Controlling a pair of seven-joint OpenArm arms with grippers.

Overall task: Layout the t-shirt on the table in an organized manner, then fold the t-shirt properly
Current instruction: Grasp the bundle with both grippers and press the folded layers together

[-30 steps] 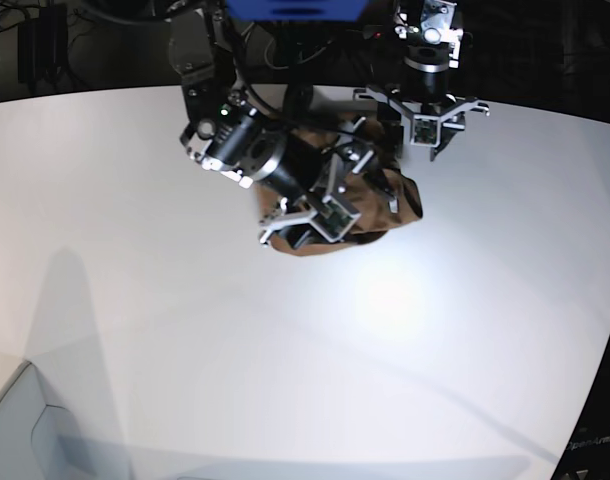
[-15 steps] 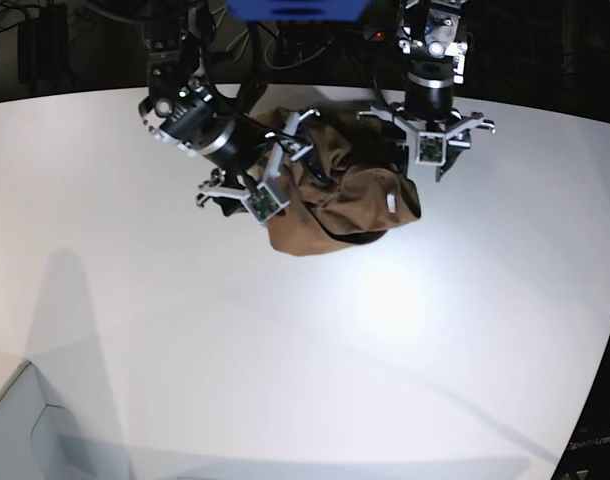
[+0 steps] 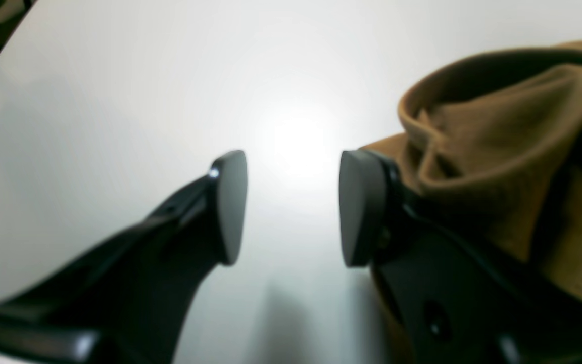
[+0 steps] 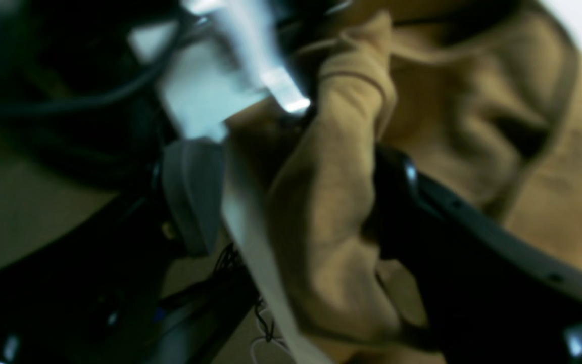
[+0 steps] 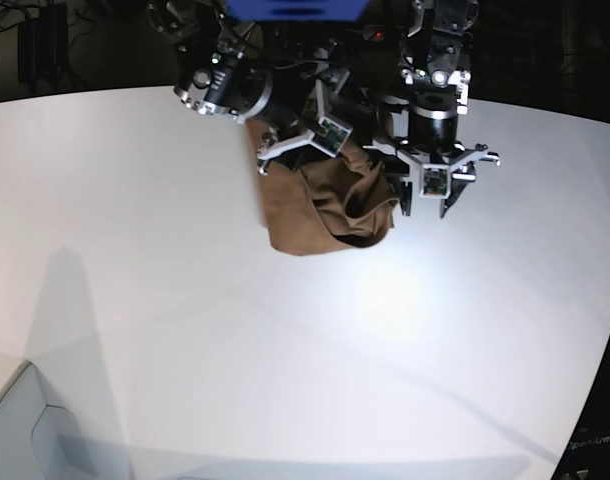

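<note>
Shifted toward the far edge, right gripper [image 4: 291, 202] is lifting the crumpled brown cloth t-shirt [image 5: 325, 205], jaws grasping a fold, off the smooth white tabletop [image 5: 185, 300]; left gripper [image 3: 291, 207] is hovering beside it, jaws parted, empty.

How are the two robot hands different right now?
The right gripper has a bunch of the brown t-shirt between its jaws; the left gripper has only bare white table between its jaws. The right gripper is over the far edge of the shirt; the left gripper sits beside the shirt. Both have dark, curved jaws.
</note>
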